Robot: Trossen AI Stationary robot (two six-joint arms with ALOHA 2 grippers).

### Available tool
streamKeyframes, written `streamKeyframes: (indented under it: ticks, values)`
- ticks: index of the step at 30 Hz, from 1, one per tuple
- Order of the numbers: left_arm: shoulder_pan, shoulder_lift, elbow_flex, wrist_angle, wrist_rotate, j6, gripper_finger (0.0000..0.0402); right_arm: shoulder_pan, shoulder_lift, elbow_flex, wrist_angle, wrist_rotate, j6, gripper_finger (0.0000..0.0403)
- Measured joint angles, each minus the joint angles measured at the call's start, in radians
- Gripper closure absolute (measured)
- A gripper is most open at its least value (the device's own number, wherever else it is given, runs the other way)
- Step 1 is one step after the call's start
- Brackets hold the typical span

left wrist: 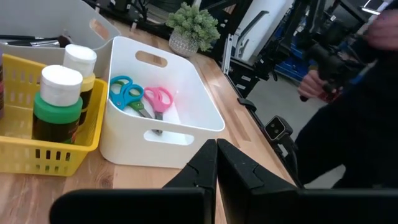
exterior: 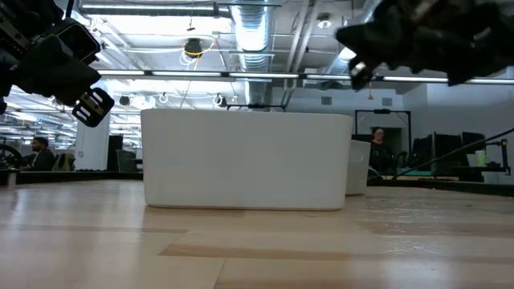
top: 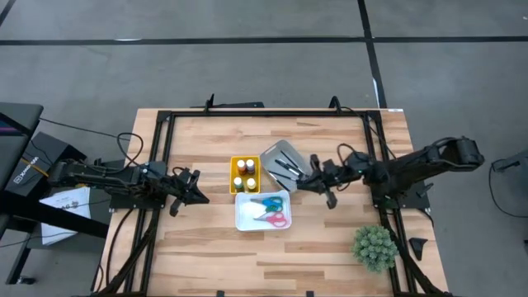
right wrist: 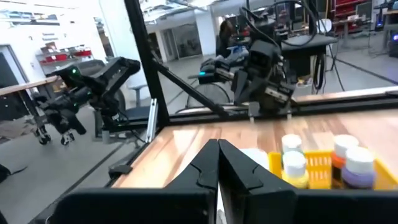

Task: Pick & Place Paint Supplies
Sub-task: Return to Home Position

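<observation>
left gripper [left wrist: 216, 149]: fingers pressed tip to tip, nothing between them. it hangs above the table [top: 206, 239], left of the three bins and apart from them, pointing their way.

right gripper [right wrist: 218, 149]: fingers likewise closed on each other, empty. high view puts it in the air near the right corner of the gray bin [top: 272, 153]; touching or not, cannot tell.

supplies, all inside bins at table centre:
- white bin [left wrist: 143, 146]: blue scissors [left wrist: 126, 94] and pink scissors [left wrist: 158, 99] lying flat on the bottom, side by side, handles just overlapping.
- yellow bin [left wrist: 43, 155]: paint bottles upright with white caps; green bottle [left wrist: 56, 115] nearest the left wrist camera, yellow bottle [left wrist: 79, 62] just behind it. right wrist view adds a purple bottle [right wrist: 357, 168] and an orange bottle [right wrist: 341, 152].
- gray bin: thin dark paintbrushes [top: 285, 167] lying across its floor.

yellow and gray bins sit side by side, white bin just in front of them.

fuzzy green plant [top: 375, 246] stands alone near the table's front right corner, well apart from the bins.
</observation>
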Motion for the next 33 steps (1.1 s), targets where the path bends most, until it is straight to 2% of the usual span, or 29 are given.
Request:
streamKeyframes:
  ticks: [7, 15, 27, 33]
  values:
    - [0.0, 0.0, 0.0, -0.001, 0.003, 0.0, 0.0399, -0.014, -0.214, -0.183, -0.023, 0.005, -0.013, 0.0403]
    - [0.0, 0.0, 0.0, 0.0, 0.003, 0.0, 0.0399, -0.013, -0.384, -0.293, -0.051, 0.027, -0.014, 0.0403]
    - [0.0, 0.0, 0.0, -0.001, -0.001, 0.0, 0.0399, -0.012, -0.572, -0.311, -0.239, 0.026, -0.06, 0.0403]
    - [0.0, 0.0, 0.0, -0.001, -0.001, 0.0, 0.0399, -0.012, -0.708, -0.311, -0.43, 0.025, -0.101, 0.0403]
